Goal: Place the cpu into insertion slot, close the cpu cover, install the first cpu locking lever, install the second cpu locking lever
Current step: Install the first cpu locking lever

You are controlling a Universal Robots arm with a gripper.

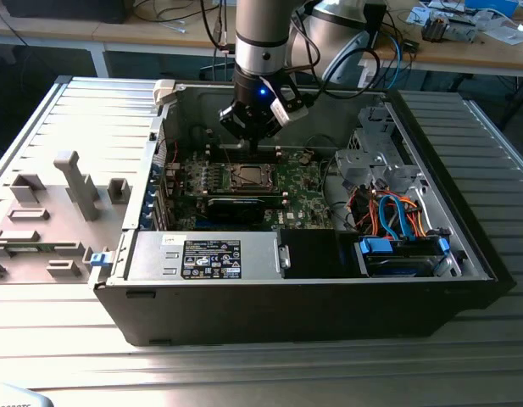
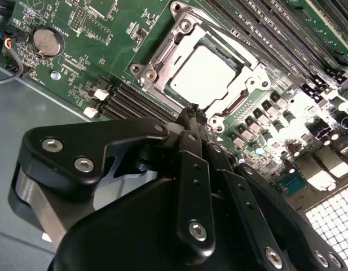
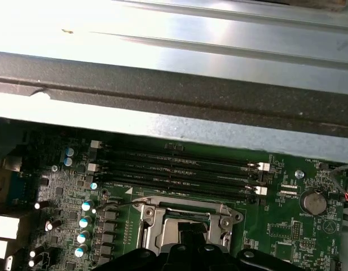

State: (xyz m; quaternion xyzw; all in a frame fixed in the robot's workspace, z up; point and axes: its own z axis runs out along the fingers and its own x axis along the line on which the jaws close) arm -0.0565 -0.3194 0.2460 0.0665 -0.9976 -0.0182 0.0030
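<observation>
Already the cpu lies seated in the insertion slot with the cpu cover down around it, so my claw, pinched together and empty, hovers at the slot's edge.

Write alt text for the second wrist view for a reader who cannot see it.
The black gripper, fingers together, hangs just beside the cpu, which sits in the insertion slot under the closed cpu cover on the green motherboard. A round coin battery lies on the board.
</observation>
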